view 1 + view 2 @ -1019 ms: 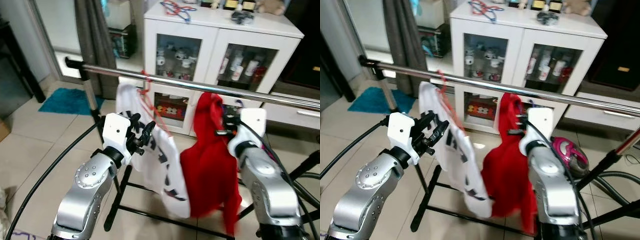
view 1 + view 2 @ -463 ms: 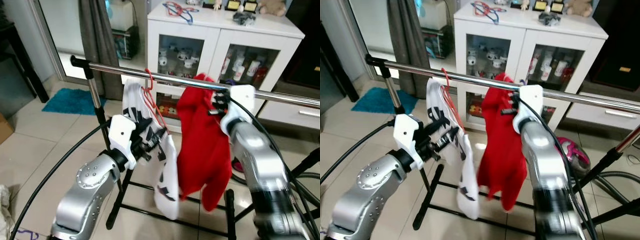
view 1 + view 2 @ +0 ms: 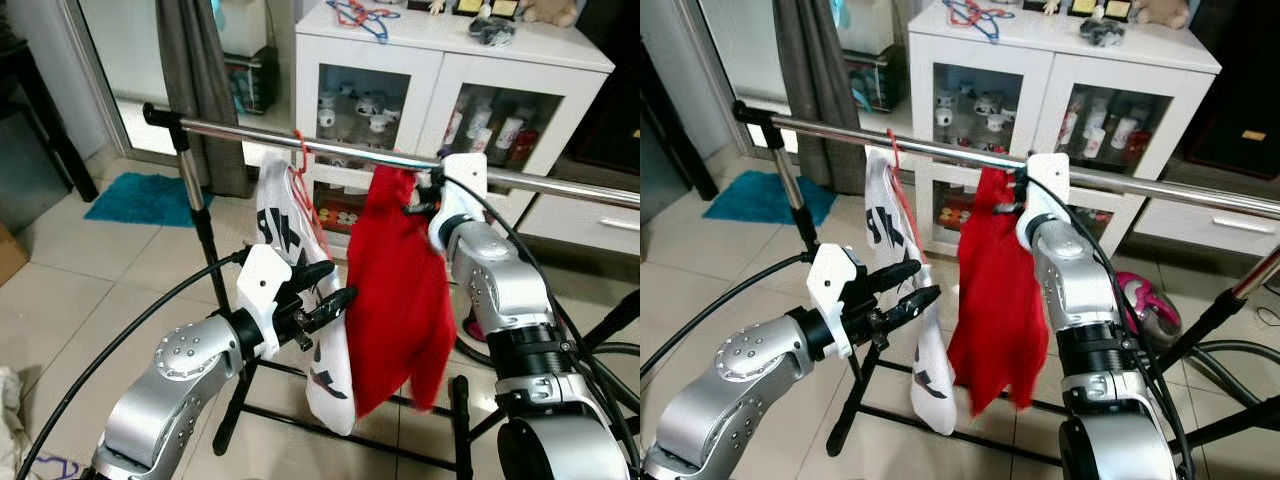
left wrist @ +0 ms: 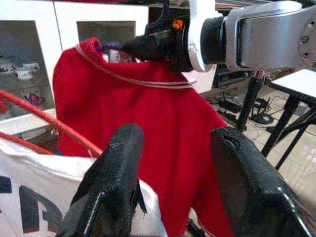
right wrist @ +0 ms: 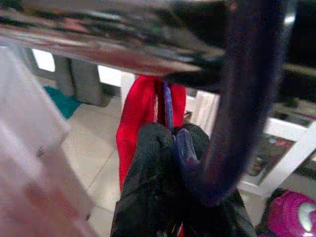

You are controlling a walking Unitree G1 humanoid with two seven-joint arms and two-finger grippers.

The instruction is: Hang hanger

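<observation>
My right gripper is up at the rail, fingers clamped on the purple hanger carrying the red shirt — its hook curls over the rail. The left gripper sits lower and nearer, fingers spread and holding nothing, just beside the white shirt on its red hanger, left of the red one.
</observation>
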